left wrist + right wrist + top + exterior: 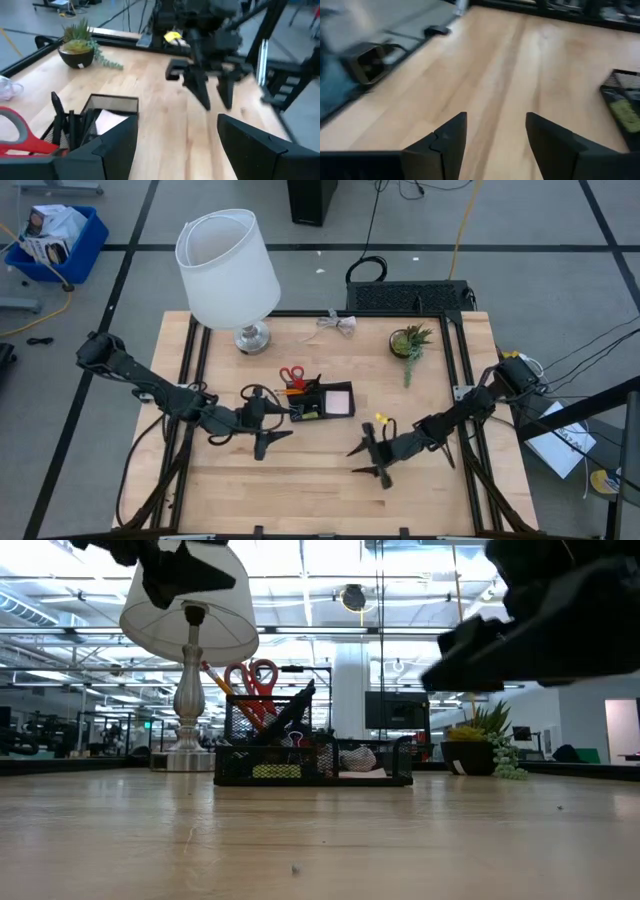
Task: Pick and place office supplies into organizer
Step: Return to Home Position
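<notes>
The black organizer (322,402) stands on the table's middle. Red-handled scissors (291,375) and dark pens (64,120) stick up from its left compartment, and a pink sticky-note pad (339,398) lies in its right one. My left gripper (278,425) hovers open just near-left of the organizer, and nothing is between its fingers (115,150). My right gripper (368,462) hangs open over bare wood, right of and nearer than the organizer, pointing toward the table's left. In the right wrist view its fingers (445,142) frame only tabletop, with the organizer's corner (624,102) off to one side.
A white-shaded lamp (228,270) stands at the far left and a small potted plant (410,343) at the far right. A clear crumpled wrapper (338,323) lies at the far edge. A small yellow thing (382,418) shows beside my right arm. Bare wood spans the near half.
</notes>
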Motion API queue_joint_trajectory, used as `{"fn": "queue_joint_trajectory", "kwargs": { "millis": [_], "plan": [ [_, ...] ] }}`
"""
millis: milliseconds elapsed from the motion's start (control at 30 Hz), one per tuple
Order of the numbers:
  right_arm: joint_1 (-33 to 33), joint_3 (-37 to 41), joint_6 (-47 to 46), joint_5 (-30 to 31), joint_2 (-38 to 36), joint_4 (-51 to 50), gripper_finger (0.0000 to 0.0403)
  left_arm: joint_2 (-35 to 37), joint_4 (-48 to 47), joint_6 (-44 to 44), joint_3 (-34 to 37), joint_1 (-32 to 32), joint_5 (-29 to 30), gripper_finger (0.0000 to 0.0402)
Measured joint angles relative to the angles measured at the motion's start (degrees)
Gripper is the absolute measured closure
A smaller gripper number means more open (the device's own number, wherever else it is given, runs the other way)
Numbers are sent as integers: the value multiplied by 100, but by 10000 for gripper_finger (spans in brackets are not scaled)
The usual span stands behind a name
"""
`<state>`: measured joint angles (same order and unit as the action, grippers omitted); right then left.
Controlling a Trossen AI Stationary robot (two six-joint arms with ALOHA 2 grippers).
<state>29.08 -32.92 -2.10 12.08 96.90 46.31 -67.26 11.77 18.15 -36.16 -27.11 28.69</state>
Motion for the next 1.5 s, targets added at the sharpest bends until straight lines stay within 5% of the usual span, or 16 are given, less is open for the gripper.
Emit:
{"fn": "queue_joint_trajectory", "kwargs": {
  "millis": [167, 367, 667, 767, 900, 1167, 1500],
  "plan": [
    [-106, 871, -126, -182, 0, 1393, 205, -268, 474, -178, 218, -44, 19, 128],
    [-242, 1535, -107, -181, 0, 2680, 206, -1062, 2562, -664, 978, -44, -68, 128],
    [-385, 1903, 23, -184, -222, 2846, 205, -1534, 4492, -1018, 1896, -26, -338, 128],
    [-493, 2114, 115, -184, -566, 2844, 205, -1536, 5248, -1049, 2277, -95, -758, 128],
    [-592, 2504, 174, -180, -1275, 2789, 208, -1527, 5981, -1192, 2761, -292, -531, 128],
    [-645, 2746, 285, -314, -2846, 1231, 207, -1057, 6425, -1230, 3381, -400, 49, 128],
    [-1396, 2446, 537, -915, -4706, -1031, 210, 521, 5399, -1484, 3564, 136, -713, 128]
  ]
}}
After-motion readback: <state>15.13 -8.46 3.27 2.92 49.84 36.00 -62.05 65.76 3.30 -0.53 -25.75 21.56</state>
